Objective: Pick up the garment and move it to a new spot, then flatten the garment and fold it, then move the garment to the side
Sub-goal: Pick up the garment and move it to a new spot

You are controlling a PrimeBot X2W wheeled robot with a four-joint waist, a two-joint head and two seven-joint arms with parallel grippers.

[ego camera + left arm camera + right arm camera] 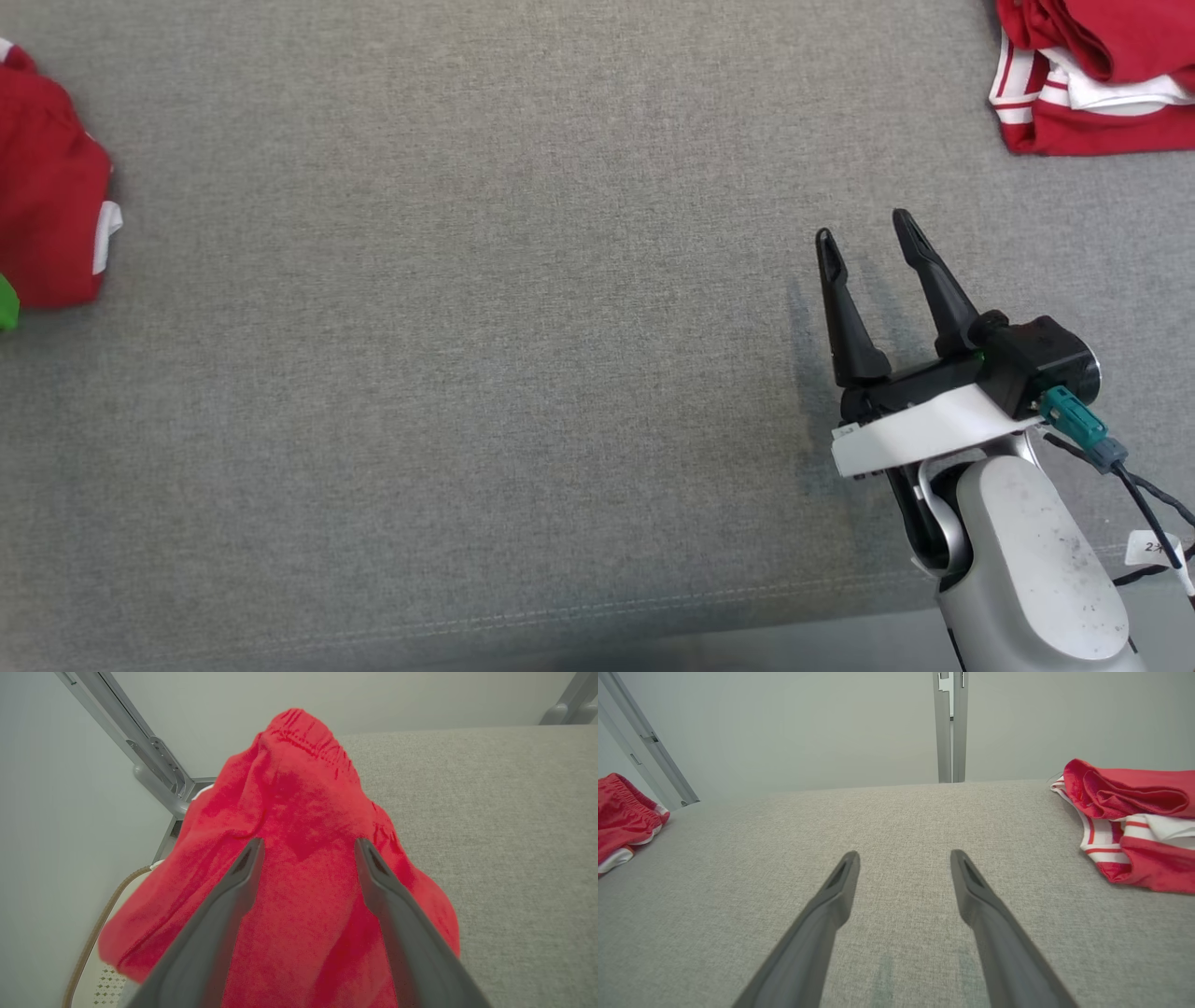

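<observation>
Red garment (47,205) lay at the left edge of the table (467,373), left gripper (308,847) spread open over it (contact unclear). Right gripper (864,229) released, empty, above the table's right side. Red-white pile (1092,131) at the table's far-right corner.

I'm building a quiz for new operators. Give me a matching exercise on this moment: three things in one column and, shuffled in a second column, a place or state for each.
Column one:
1. left gripper
2. right gripper
3. striped red-and-white pile

Column two:
A. at the upper right of the head view
B. open, over bare grey cloth
C. open, over the red garment

Pairs: 1-C; 2-B; 3-A.
</observation>
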